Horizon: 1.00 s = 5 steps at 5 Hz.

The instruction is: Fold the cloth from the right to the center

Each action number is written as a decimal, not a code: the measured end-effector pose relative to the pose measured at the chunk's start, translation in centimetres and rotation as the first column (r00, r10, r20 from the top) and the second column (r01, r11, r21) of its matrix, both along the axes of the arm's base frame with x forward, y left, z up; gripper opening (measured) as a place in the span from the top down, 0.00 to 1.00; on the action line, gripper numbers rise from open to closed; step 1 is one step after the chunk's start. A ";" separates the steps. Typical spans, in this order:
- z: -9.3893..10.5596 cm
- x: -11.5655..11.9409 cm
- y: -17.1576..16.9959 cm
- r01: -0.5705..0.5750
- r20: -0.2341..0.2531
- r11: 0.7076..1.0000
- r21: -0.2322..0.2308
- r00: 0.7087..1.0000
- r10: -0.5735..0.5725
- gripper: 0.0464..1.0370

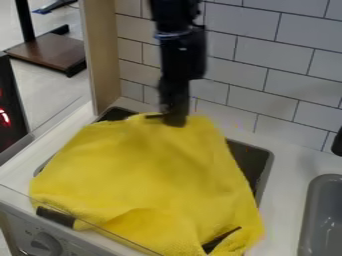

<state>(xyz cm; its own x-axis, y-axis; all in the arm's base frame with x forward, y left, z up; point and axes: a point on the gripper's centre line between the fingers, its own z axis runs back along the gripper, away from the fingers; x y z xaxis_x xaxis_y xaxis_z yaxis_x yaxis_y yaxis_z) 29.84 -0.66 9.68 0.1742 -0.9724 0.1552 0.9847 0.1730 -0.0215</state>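
End effector [175, 123] hangs at cloth [147, 175] edge nearest wall [230, 82].

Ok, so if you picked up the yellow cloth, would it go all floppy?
Probably yes: the yellow cloth already bends into soft folds near its lower edge, so it would likely droop. It looks thin, so it's probably light for how wide it spreads. Its fuzzy surface suggests it wouldn't be very slippery.
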 end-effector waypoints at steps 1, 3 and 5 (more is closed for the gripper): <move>-0.2 -2.0 2.5 0.001 0.011 1.000 0.012 1.000 -0.001 0.99; -3.1 -5.3 4.0 0.131 0.014 0.990 0.061 0.991 -0.132 0.99; -6.6 -5.3 4.6 0.161 -0.017 0.982 0.097 0.987 -0.160 0.97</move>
